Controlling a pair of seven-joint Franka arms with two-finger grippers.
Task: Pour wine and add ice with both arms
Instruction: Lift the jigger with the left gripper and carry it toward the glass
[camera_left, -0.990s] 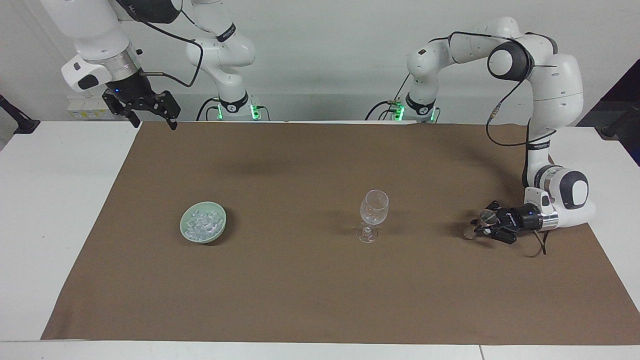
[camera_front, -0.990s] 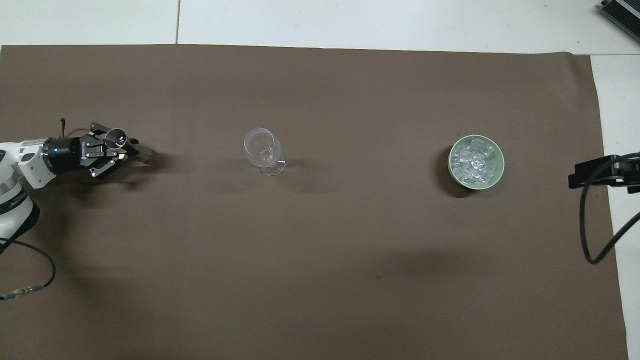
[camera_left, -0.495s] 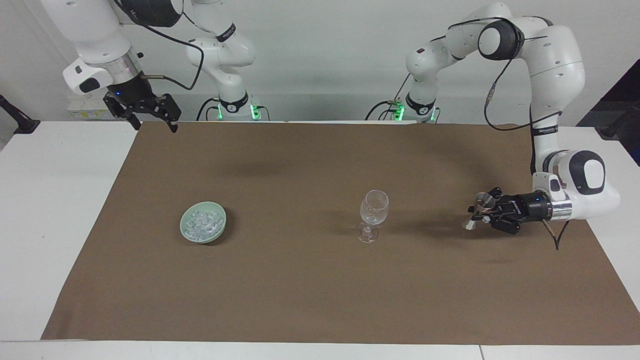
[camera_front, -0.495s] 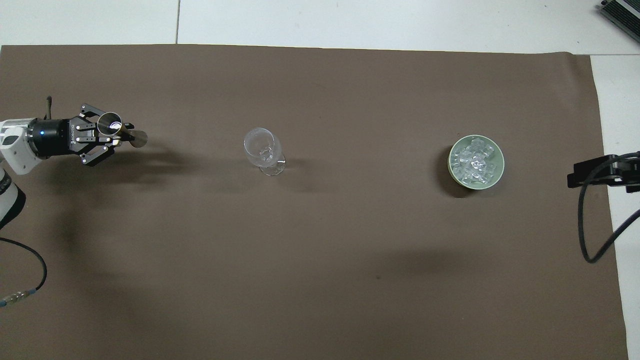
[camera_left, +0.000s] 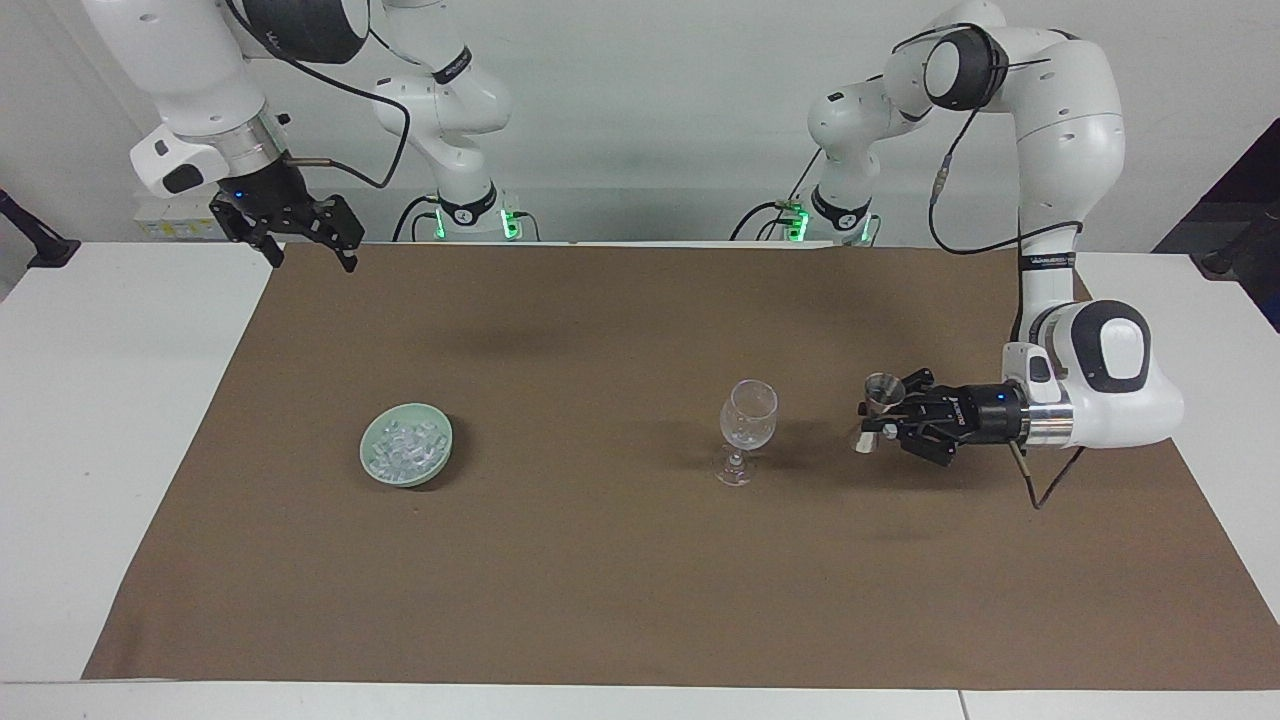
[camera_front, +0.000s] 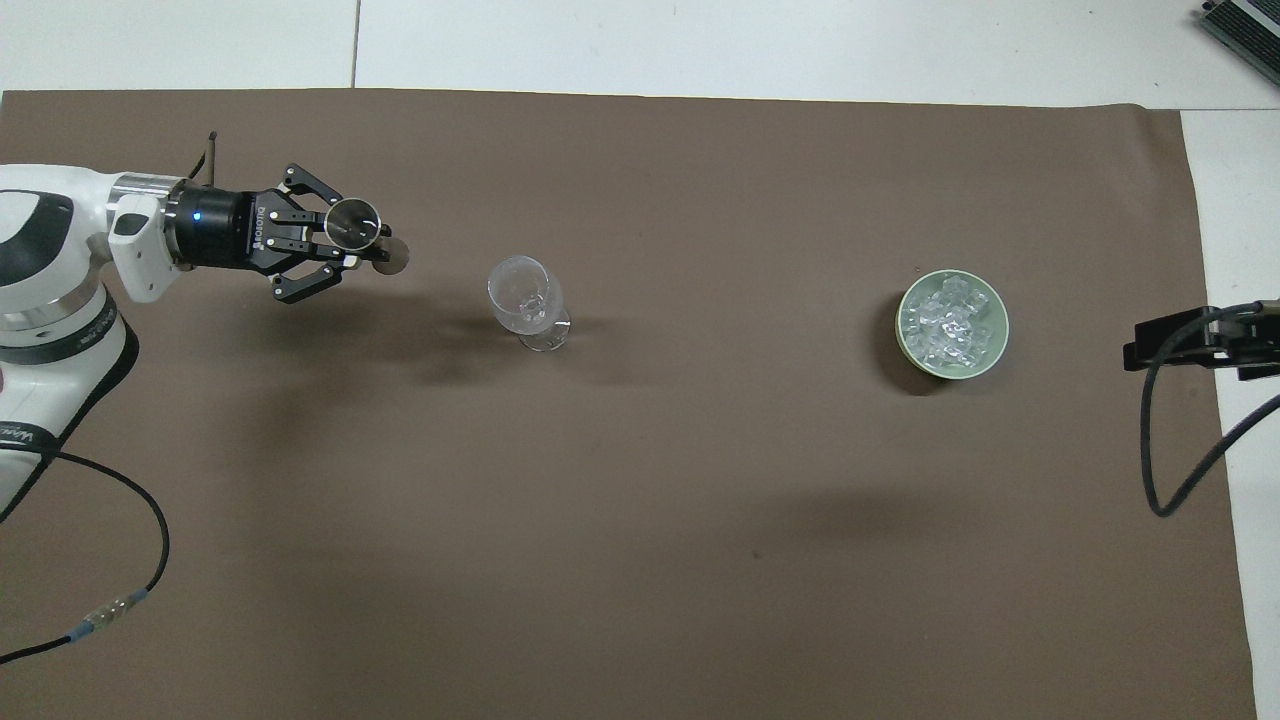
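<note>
- Brown cloth (camera_left: 600, 580) covers our table, with a white wall at the robots' end.
- Our left gripper (camera_left: 872, 418) is clenched on a small metal jigger (camera_left: 880, 398), held level over the cloth beside the glass (camera_left: 748, 428), toward the left arm's end.
- To pour well, we judge we should bring the jigger's rim over the mouth of the glass before tipping, and tip slowly (the stemmed glass looks easy to knock over); the links must stay off the bowl of the glass.
- Our right gripper (camera_left: 300, 232) waits with its fingers spread and holding nothing, high over the cloth's edge at the right arm's end.
- Ice (camera_front: 948, 322) lies heaped in a green bowl (camera_front: 990, 350) on the cloth, well apart from both grippers; no finger touches it.
- Whether the jigger holds any liquid we cannot tell.
</note>
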